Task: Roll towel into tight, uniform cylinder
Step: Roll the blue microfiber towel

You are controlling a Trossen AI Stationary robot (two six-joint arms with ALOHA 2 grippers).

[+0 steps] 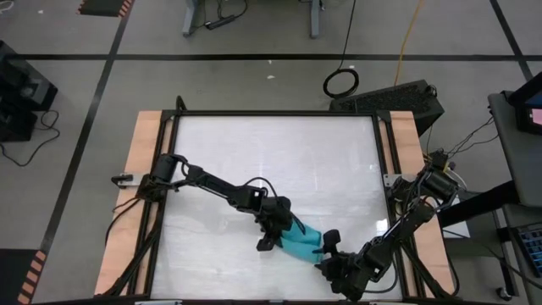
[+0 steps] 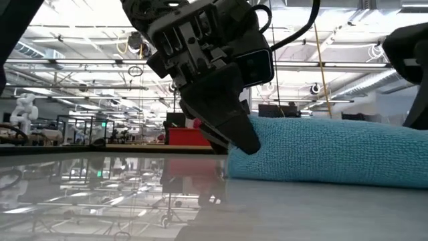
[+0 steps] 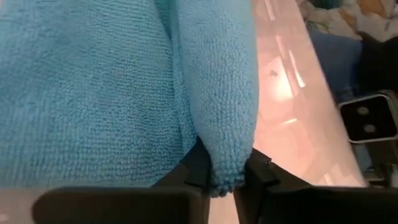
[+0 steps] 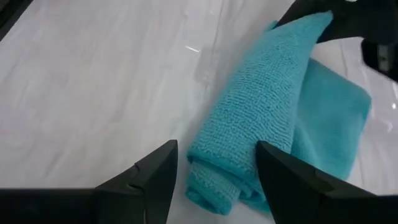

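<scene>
Dark fingers (image 3: 258, 177) of the left gripper (image 3: 227, 177) fill the bottom of the left wrist view, closed narrowly on a rolled edge of the towel (image 3: 93, 93), whose turquoise pile bulges out between them; the rest of the cloth spreads beyond as a broad flat layer; seen from the low view, the same gripper (image 2: 244, 144) comes down from above and meets one end of the towel (image 2: 328, 150), which lies as a low, partly rolled bundle on the glossy white bench (image 2: 100, 207); from overhead, the towel (image 1: 303, 240) sits near the front edge of the bench (image 1: 271, 161), right of the middle, between the two grippers; the left gripper (image 1: 273, 237) touches its left end, with the left arm reaching in diagonally from the left edge; the right gripper (image 1: 328, 251) is at the towel's right end, with the right arm stretching in from the right edge toward the front right corner; in the right wrist view, the right gripper (image 4: 214, 171) has its fingers (image 4: 155, 174) standing well apart, one on either side of the near end of the roll (image 4: 261, 118), not visibly pressing it; the roll is loose there, with a flat flap of cloth lying beside it on the bench.
</scene>
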